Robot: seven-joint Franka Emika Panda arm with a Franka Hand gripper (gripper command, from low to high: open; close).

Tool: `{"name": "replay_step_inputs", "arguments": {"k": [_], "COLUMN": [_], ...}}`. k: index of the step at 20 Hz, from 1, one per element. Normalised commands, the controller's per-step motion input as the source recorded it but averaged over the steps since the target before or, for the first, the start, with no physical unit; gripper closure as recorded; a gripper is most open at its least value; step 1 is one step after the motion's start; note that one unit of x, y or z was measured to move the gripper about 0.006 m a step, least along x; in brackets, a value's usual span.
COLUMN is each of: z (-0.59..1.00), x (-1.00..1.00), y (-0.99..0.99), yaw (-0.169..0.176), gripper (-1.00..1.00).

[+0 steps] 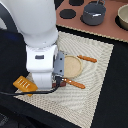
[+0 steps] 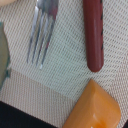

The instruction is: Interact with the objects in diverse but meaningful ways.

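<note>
- i judge i'm lining up on the sausage (image 2: 93, 35), just below my claw, bread loaf (image 2: 93, 109) beside it.
- can't tell the claw's opening.
- next: descend squarely, avoiding the fork (image 2: 42, 31).

The white arm (image 1: 35, 30) reaches straight down — its hand in view.

i count one round tan plate (image 1: 73, 65), two orange-handled utensils (image 1: 87, 58) beside it, and one woven placemat (image 1: 95, 90) under them. from my wrist i see one silver fork head (image 2: 42, 31), one red-brown sausage (image 2: 93, 35) and one yellow-orange bread loaf (image 2: 95, 111). farther back stands one dark pot (image 1: 94, 13).
</note>
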Motion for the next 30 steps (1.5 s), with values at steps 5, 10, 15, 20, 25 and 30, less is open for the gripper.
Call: {"name": "replay_step_inputs", "arguments": {"k": [5,10,15,20,25,30], "z": [0.01,-0.02,-0.09,-0.03,-0.06,-0.05], "x": [0.65,0.54,0.29,0.17,0.12,0.06], "y": [0.0,-0.04,-0.18,-0.18,-0.18,-0.21], "yaw": [0.0,0.0,0.033,0.024,0.019,0.009], "gripper": [-1.0,-1.0,-1.0,-1.0,-1.0,-1.0]}}
